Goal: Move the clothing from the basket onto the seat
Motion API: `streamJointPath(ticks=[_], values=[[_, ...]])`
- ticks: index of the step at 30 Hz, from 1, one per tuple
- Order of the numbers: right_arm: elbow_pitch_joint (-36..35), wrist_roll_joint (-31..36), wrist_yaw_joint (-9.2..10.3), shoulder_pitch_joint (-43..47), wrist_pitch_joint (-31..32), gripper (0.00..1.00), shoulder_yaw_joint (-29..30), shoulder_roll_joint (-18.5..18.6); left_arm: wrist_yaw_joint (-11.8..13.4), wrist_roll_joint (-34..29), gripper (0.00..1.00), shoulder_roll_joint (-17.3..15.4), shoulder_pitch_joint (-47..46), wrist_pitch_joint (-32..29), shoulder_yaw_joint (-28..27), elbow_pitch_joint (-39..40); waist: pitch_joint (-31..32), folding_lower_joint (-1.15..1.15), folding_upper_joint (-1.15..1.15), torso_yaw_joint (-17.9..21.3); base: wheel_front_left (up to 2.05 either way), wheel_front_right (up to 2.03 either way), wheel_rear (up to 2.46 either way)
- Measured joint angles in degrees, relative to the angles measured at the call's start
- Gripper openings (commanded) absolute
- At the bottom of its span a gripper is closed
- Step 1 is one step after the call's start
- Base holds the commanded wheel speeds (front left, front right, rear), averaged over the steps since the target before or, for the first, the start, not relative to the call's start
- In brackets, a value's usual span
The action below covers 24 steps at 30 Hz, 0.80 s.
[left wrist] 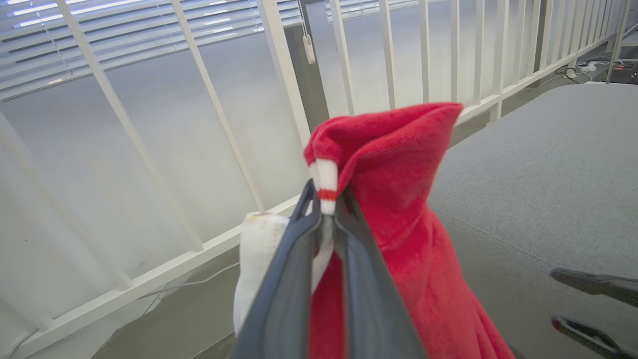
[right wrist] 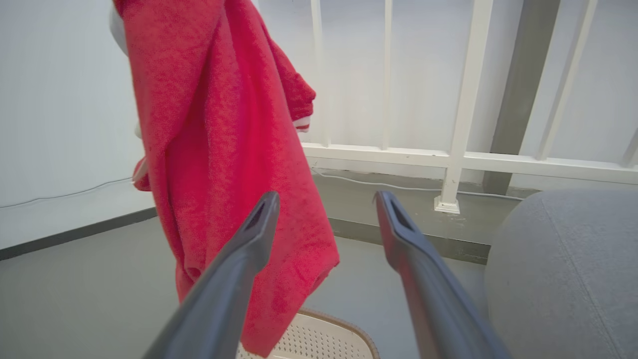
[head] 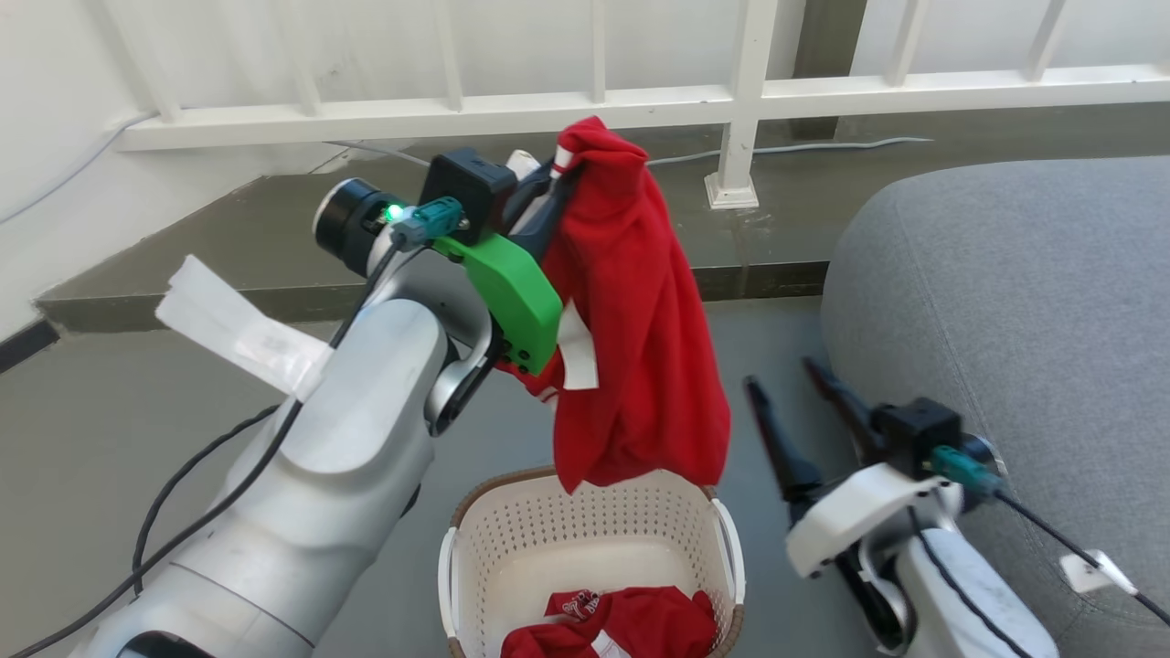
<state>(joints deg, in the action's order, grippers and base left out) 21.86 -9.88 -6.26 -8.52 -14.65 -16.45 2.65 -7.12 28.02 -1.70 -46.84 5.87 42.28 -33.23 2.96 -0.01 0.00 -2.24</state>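
One red garment (head: 640,320) hangs high above the basket (head: 585,539), its lower hem just over the brown rim. My left gripper (head: 559,169) is shut on its top edge; in the left wrist view the fingers (left wrist: 349,239) pinch the white-and-red striped trim of the garment (left wrist: 398,199). A second red garment (head: 631,621) lies crumpled in the basket's bottom. The grey seat (head: 1024,311) fills the right side. My right gripper (head: 781,373) stands open between basket and seat, holding nothing; in its own view the open gripper (right wrist: 326,199) sits right of the hanging garment (right wrist: 224,139).
A white railing (head: 740,91) on a raised dark ledge (head: 274,238) runs along the back, with a cable (head: 823,146) lying on it. Grey floor (head: 110,429) stretches to the left of the basket. The seat's rounded edge (right wrist: 548,274) is close on my right.
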Motion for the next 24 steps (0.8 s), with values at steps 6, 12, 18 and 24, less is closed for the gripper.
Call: streamJointPath(ticks=[6, 12, 18, 24], values=[[1.2, -1.4, -0.31, -3.0, 0.0, 1.0, -7.7, 0.2, 0.0, 2.6, 0.0, 0.0, 0.2, -1.3, 2.7, 3.1, -0.2, 0.0, 0.0, -1.3, 0.0, 0.0, 0.0], [3.0, -2.3, -0.78, -6.7, 0.0, 1.0, -11.5, 0.4, 0.0, 3.5, 0.0, 0.0, 0.2, -2.3, 4.4, 5.3, -0.4, 0.0, 0.0, -2.6, 0.0, 0.0, 0.0], [6.1, -3.7, -0.8, -9.4, 0.0, 1.0, -13.9, 0.7, 0.0, 3.6, 0.0, 0.0, 0.2, -2.8, 4.9, 6.4, -0.6, 0.0, 0.0, -3.5, 0.0, 0.0, 0.0], [8.9, -4.3, -0.8, -11.8, 0.0, 0.47, -16.1, 0.7, 0.1, 4.1, 0.0, 0.0, 0.2, -2.9, 5.5, 7.8, -0.8, 0.0, 0.0, -3.8, 0.0, 0.0, 0.0]])
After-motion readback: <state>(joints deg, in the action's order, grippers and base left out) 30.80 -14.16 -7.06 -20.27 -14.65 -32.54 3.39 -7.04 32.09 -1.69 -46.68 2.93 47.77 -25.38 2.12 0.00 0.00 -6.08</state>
